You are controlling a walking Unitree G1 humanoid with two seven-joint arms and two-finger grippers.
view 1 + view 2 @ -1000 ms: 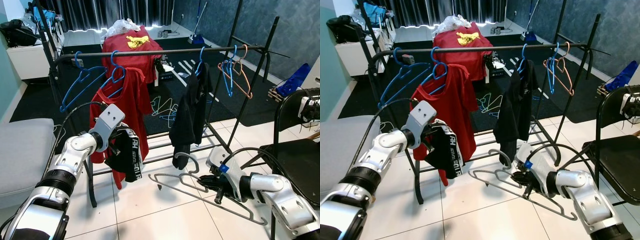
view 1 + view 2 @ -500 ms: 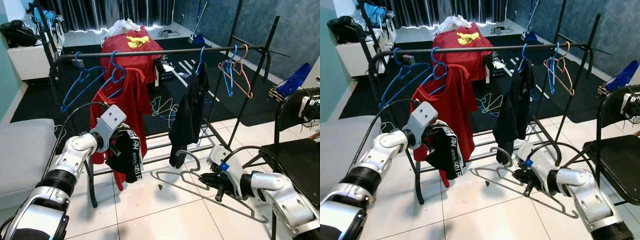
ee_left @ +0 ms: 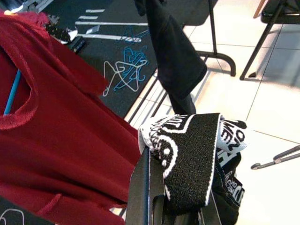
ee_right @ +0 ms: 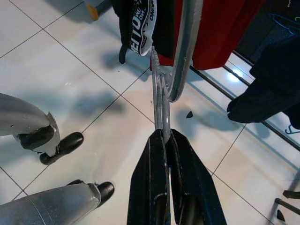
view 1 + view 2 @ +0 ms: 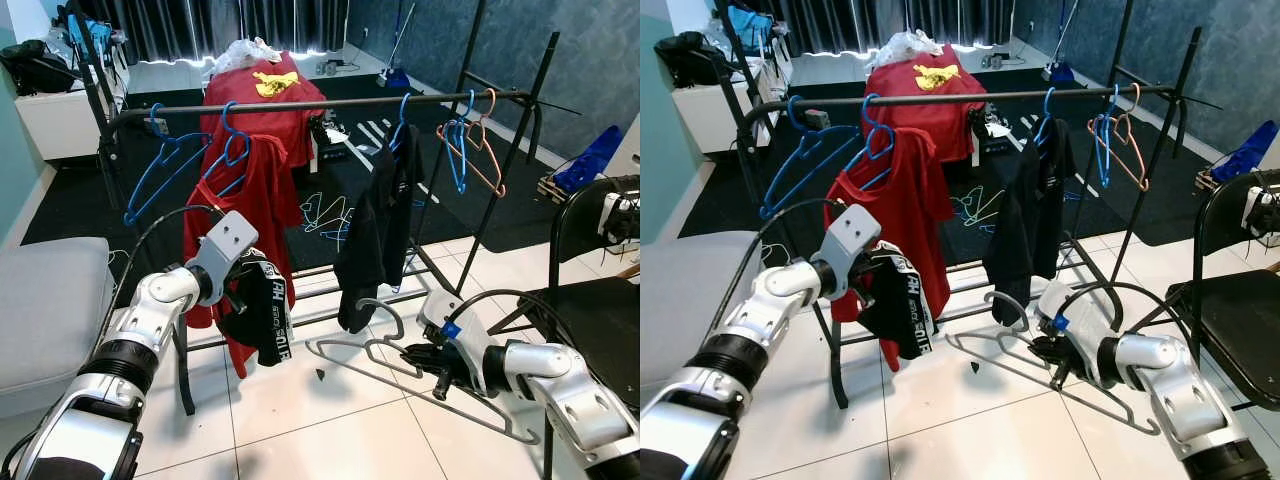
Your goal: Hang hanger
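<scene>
- A grey hanger (image 5: 400,365) is held low in the lower centre-right of the head views, above the tiled floor (image 5: 330,430), with its hook (image 5: 385,312) turned up near the hem of the black garment (image 5: 378,215).
- The right gripper (image 5: 438,372) is seen clamped on the hanger's upper shoulder near the hook; in the right wrist view both fingers (image 4: 149,187) are pressed against the thin grey frame.
- The left gripper (image 5: 872,285) is closed on black shorts with a white lettered waistband (image 3: 187,159), held at centre left in front of the red shirt (image 5: 250,215).
- The rack's top rail (image 5: 320,103) runs across the upper part of the frame, already carrying blue hangers (image 5: 165,165) at the left and blue and orange hangers (image 5: 468,140) at the right.
- The hanger is judged not yet hung: it lies well below the rail.
- What remains, by judgement: the shorts fitted to the hanger if intended, the hanger raised, and the hook set over the rail.
</scene>
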